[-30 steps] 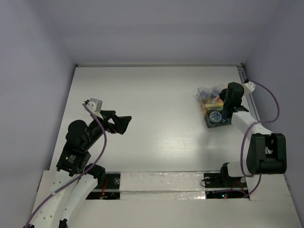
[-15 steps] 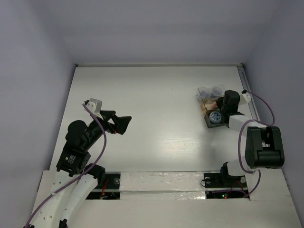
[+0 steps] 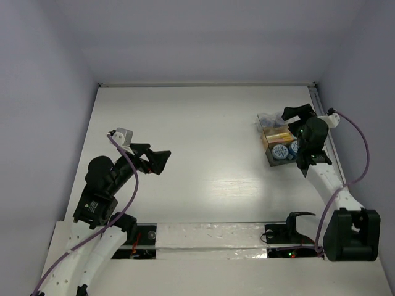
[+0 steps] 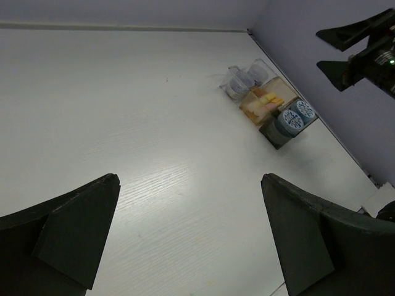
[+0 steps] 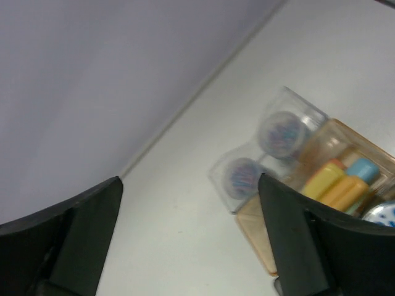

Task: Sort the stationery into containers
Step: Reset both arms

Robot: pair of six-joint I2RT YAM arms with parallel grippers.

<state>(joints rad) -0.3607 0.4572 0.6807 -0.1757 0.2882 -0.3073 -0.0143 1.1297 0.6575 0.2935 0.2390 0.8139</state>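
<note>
Top external view: the containers [image 3: 281, 163] sit near the right edge of the table [image 3: 185, 123], toward its far right corner. Wide bare tabletop separates them from the left gripper [image 3: 162, 161], whose jaws are spread and empty. The right gripper [image 3: 297, 112] hangs over the cluster's far right side, jaws spread and empty. Two tape rolls [image 3: 281, 151] lie at the near end and yellow pens [image 3: 276, 132] in the middle. The print on the rolls is too small to read.

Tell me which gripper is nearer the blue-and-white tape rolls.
Right. The right gripper hovers just beyond the tape rolls; the left gripper sits far across the table.
</note>
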